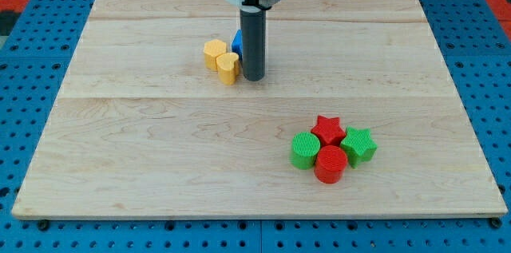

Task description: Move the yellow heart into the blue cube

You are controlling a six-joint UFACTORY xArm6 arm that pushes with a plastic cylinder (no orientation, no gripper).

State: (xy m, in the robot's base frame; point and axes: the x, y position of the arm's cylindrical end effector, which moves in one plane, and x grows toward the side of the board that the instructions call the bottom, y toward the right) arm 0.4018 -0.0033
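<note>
Nearest you, toward the view's bottom right, four ribbed plastic blocks huddle on the pale wooden counter (160, 165): a red cylinder (330, 164) in front, a green cylinder (304, 150) touching it on the view's left, a green star (359, 144) on its right, and a red star (328, 129) tucked just behind. Their sides show fine ridges, as layered printing leaves. You can see the counter's long planks running across the view, the grain light and matte, set on a blue pegboard (32, 109) dotted with holes.

Farther back, left of centre, the yellow heart (228, 67) stands upright, its lobed top facing up. A yellow hexagonal block (214, 52) touches it from behind on the view's left. The blue cube (237, 42) shows only as a sliver, mostly hidden behind the dark, smooth rod. My tip (253, 77) rests on the counter just beside the heart, on its right, in front of the cube. The tool is a plain rod with nothing that opens or closes, and it grips nothing.
</note>
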